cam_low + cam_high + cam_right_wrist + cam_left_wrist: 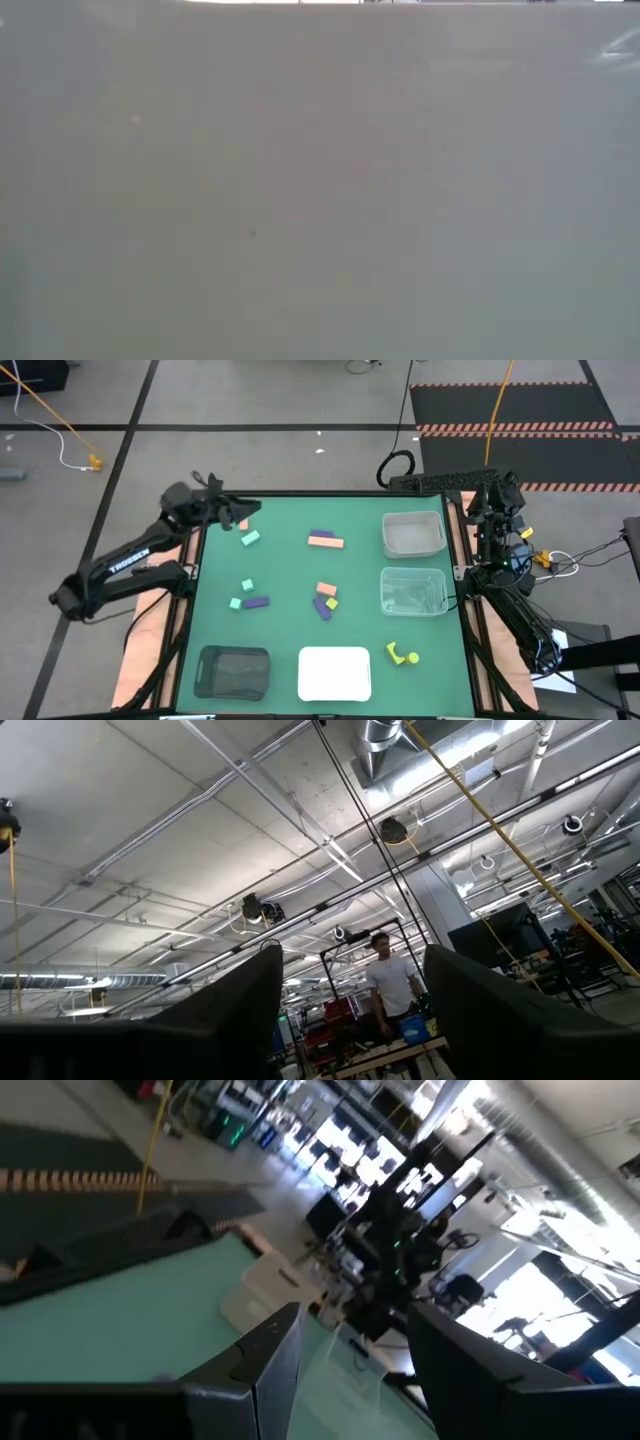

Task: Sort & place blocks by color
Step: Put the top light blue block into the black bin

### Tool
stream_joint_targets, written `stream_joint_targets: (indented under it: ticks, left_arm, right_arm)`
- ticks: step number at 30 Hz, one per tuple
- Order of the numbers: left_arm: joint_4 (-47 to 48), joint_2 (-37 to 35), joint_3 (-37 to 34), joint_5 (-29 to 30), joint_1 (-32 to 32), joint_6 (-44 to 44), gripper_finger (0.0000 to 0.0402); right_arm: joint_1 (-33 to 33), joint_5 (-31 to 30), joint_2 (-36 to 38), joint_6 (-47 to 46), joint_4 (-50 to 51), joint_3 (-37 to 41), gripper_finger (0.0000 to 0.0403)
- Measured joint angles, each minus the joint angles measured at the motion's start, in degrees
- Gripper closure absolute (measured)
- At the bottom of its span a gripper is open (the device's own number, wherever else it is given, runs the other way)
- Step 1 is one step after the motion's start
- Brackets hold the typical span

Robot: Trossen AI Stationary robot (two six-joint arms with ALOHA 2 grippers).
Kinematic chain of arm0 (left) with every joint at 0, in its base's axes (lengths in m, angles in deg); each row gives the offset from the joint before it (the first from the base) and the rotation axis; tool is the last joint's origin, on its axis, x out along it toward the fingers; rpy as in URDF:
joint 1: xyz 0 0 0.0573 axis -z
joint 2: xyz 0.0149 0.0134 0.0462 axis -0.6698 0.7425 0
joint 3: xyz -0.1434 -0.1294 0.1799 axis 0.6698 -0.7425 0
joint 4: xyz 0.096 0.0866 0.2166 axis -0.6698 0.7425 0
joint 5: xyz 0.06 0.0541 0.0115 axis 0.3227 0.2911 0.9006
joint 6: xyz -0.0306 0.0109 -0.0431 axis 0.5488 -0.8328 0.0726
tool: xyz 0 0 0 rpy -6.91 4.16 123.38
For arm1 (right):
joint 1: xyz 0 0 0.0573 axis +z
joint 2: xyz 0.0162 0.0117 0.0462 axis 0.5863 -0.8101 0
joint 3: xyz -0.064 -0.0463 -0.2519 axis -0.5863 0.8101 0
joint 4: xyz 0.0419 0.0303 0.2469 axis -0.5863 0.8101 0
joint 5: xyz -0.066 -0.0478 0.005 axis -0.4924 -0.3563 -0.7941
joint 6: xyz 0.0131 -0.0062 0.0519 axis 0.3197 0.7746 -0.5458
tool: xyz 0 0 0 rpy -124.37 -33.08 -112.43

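Note:
The blocks lie loose on the green table (290, 630). A mint one (250, 538) and a purple bar against a salmon bar (325, 539) lie toward the far side. Two mint pieces (241, 594), a purple one (257, 602), and a salmon, yellow and purple cluster (326, 600) lie mid-table. Yellow pieces (402, 654) lie near the front right. My left gripper (240, 510) (355, 1320) hovers open over the far left corner with nothing between its fingers, and a small salmon bit (243, 523) shows beside it. My right gripper (497, 490) (352, 952) is open and empty, off the table's far right, pointing up at the ceiling.
Two clear trays (414, 533) (413, 591) stand along the right side. A black tray (232, 671) and a white tray (334, 673) stand at the near edge. The low view shows only a pale surface. A person (390, 982) stands in the room beyond.

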Motion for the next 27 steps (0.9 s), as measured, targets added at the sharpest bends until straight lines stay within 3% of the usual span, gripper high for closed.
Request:
stream_joint_targets:
  ticks: [12, 24, 27]
  left_arm:
    - [4.26, 12.13, 0.0, 1.16, 2.91, -1.75, 0.022]
    - [17.0, 16.15, 0.0, 10.57, 5.38, -10.81, 0.022]
    - [25.63, 16.21, 1.74, 13.13, 5.44, -15.4, 0.022]
  right_arm:
    - [0.0, 0.0, -0.02, 0.0, 0.02, 0.0, 0.0167]
    - [0.0, 0.0, 0.0, -0.01, 0.01, 0.01, 0.0167]
    - [0.0, 0.0, -0.01, -0.01, 0.01, 0.01, 0.0167]
